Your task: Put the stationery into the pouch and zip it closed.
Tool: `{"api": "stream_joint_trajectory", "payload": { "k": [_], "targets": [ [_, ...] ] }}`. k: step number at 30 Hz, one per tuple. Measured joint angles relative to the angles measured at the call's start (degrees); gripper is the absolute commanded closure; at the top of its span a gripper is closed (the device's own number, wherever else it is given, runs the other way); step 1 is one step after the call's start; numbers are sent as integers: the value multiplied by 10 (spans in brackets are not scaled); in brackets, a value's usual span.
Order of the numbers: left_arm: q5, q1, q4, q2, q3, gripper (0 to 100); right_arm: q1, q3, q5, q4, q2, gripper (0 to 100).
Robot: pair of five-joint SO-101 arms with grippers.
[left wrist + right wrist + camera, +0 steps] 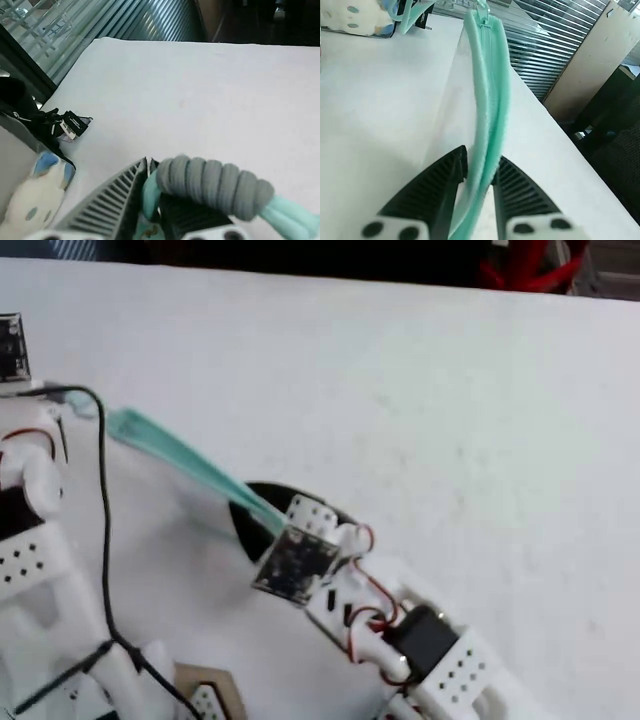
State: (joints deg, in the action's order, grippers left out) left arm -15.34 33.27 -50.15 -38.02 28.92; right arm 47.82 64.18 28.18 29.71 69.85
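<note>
The mint green pouch (190,465) hangs stretched above the white table (450,420), between the two arms. My right gripper (480,175) is shut on one end of the pouch (487,100), whose zipper line runs away to the slider (482,10). In the high view the right gripper (262,525) sits near the table's middle. My left gripper (150,200) is shut on the other mint end, just under a grey ribbed loop (215,185) attached to the pouch (282,217). No loose stationery is in sight.
A cream patterned bag (35,195) lies at the table's edge beside a black tag (70,125). A black cable (103,540) runs down the left arm. A brown cardboard piece (210,690) lies near the front edge.
</note>
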Motion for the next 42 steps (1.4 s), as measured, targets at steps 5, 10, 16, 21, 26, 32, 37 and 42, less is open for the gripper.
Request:
{"api": "stream_joint_trajectory", "payload": {
  "k": [5, 10, 16, 21, 26, 32, 37, 42],
  "targets": [
    [-4, -3, 4, 3, -2, 870, 0, 1, -12, -9, 0, 979],
    [59, -105, -102, -11, -77, 737, -2, 3, -44, -48, -18, 979],
    [142, -215, -173, -52, -232, 723, -11, -49, -122, -69, -111, 979],
    [149, -243, -252, -61, -302, 724, -47, -82, -204, -129, -195, 979],
    [146, -195, -299, -64, -261, 726, -95, -131, -281, -156, -273, 979],
    [164, -135, -158, -60, -5, 726, -214, -200, -346, -156, -382, 979],
    [202, -134, 11, -60, 193, 726, -304, -201, -349, -156, -424, 979],
    [196, -176, 88, -59, 280, 726, -354, -149, -272, -156, -423, 979]
  ]
}}
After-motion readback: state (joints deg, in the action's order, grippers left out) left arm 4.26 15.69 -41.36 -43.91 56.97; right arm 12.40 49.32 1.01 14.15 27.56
